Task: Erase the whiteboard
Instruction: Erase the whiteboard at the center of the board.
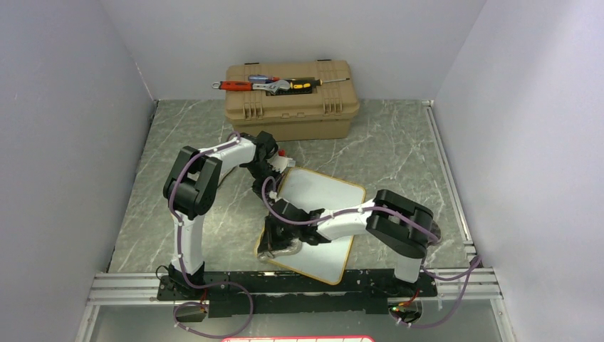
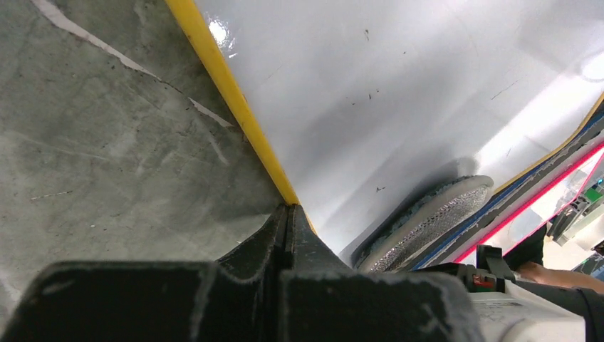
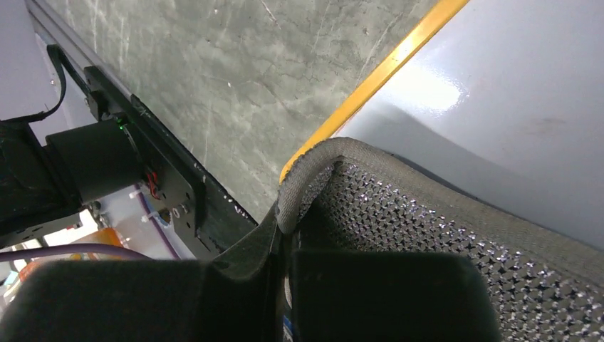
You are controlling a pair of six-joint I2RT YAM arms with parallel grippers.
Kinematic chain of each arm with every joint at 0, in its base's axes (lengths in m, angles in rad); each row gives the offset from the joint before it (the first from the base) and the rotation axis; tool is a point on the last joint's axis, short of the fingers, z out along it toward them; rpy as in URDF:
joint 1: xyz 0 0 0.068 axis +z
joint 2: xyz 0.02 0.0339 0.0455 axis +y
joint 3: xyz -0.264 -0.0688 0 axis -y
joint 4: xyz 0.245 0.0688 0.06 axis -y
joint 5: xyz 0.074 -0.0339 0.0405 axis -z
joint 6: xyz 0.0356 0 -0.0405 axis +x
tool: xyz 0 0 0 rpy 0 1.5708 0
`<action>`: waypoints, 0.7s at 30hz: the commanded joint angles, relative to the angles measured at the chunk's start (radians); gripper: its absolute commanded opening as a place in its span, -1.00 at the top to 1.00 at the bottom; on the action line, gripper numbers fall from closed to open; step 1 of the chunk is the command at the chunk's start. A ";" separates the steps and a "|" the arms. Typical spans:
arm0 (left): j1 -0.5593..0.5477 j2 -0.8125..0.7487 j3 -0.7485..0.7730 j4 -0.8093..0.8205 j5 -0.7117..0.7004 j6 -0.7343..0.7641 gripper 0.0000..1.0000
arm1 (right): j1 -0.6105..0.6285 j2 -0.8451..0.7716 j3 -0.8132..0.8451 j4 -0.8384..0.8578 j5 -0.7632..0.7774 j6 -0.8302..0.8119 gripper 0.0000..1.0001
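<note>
Right gripper (image 3: pixel 283 231) pinching grey mesh cloth (image 3: pixel 427 235), lower-left corner of whiteboard (image 1: pixel 322 194), mid-frame.
Left gripper (image 2: pixel 288 217) pressed together against yellow rim (image 2: pixel 235 107); surface appears nearly clean, faint specks remaining.

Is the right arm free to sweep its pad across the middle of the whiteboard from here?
Probably yes. The right pincer grips the grey mesh pad at the near rim of the whiteboard, and the surface ahead looks bare. The left pincer sits shut at the left rim, close to the pad.

whiteboard (image 1: pixel 322 198): you can read no words or numbers on it
toolbox (image 1: pixel 292 114): you can read no name or label on it
</note>
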 commanded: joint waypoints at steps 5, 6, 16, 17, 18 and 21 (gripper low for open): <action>0.003 0.084 -0.065 0.141 -0.215 0.091 0.94 | -0.018 -0.176 -0.313 -0.122 0.169 0.026 1.00; 0.007 0.083 -0.063 0.140 -0.218 0.094 0.95 | -0.020 -0.234 -0.368 -0.141 0.199 0.053 1.00; 0.044 0.084 -0.048 0.136 -0.191 0.102 0.95 | -0.019 -0.563 -0.594 -0.356 0.179 0.194 1.00; 0.044 0.074 -0.056 0.144 -0.188 0.103 0.94 | -0.019 -0.542 -0.578 -0.351 0.178 0.181 1.00; 0.044 0.064 -0.065 0.151 -0.187 0.104 0.95 | -0.019 -0.511 -0.559 -0.339 0.178 0.168 1.00; 0.043 0.056 -0.068 0.145 -0.189 0.104 0.95 | -0.018 -0.357 -0.481 -0.236 0.128 0.116 1.00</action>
